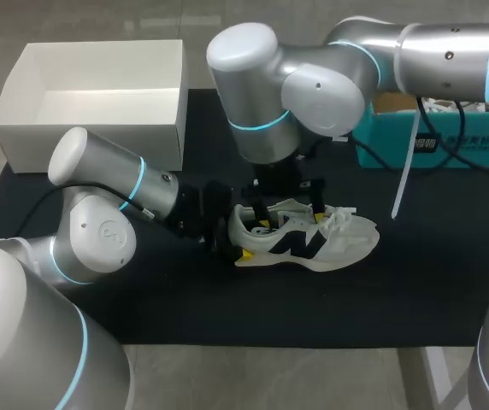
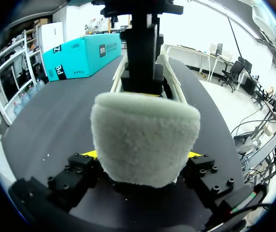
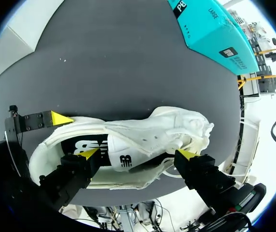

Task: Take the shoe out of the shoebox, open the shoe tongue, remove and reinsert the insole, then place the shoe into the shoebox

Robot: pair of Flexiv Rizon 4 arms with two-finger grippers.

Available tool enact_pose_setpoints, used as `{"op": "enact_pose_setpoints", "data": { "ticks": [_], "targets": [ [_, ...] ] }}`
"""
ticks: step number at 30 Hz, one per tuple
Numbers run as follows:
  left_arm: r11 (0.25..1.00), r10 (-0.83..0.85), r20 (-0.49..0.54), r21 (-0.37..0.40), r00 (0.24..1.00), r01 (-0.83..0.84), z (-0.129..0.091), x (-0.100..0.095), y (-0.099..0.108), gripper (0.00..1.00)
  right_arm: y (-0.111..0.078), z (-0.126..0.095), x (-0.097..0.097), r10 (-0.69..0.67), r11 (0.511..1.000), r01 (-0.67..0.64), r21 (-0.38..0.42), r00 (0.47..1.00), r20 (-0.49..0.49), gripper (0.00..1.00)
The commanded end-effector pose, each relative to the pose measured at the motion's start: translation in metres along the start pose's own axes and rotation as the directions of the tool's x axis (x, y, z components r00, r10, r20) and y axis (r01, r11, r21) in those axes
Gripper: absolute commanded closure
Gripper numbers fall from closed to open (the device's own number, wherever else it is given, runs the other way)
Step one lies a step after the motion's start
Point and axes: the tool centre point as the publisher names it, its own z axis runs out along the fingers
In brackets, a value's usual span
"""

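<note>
We see a shoe point(image 1: 313, 239) in white and cream, with a bold black letter mark on its side and white laces point(image 1: 340, 219). Its heel point(image 2: 145, 140) is a pale grey-green fleece. The tongue point(image 3: 128, 155) is white with a small black mark, and the insole point(image 3: 80, 145) is black with white print. The shoebox point(image 1: 91, 141) is plain white. The bench point(image 1: 227, 307) is matt black. Another box point(image 1: 450, 141) is teal with white and black print. Our left arm point(image 1: 108, 184) and right arm point(image 1: 313, 77) are silver with glowing cyan rings. Our left jaws and right jaws are black with bright yellow tips.
</note>
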Motion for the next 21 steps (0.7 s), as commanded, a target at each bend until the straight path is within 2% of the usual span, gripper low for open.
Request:
{"op": "enact_pose_setpoints", "data": {
  "ticks": [1,11,21],
  "targets": [
    [1.0,0.0,0.0,-0.002,1.0,0.0,0.0,-0.001,0.0,1.0,0.004,0.002,0.007,0.003,1.0,-0.003,0.013,1.0,0.023,0.0],
    [1.0,0.0,0.0,-0.002,1.0,0.0,0.0,-0.001,0.0,1.0,-0.001,0.007,0.003,0.021,0.998,-0.026,0.051,0.996,0.085,0.0],
    [1.0,0.0,0.0,-0.002,1.0,0.0,0.0,-0.001,0.0,1.0,-0.006,-0.006,-0.005,0.052,0.998,-0.058,0.034,0.988,0.143,0.0]
  ]
}}
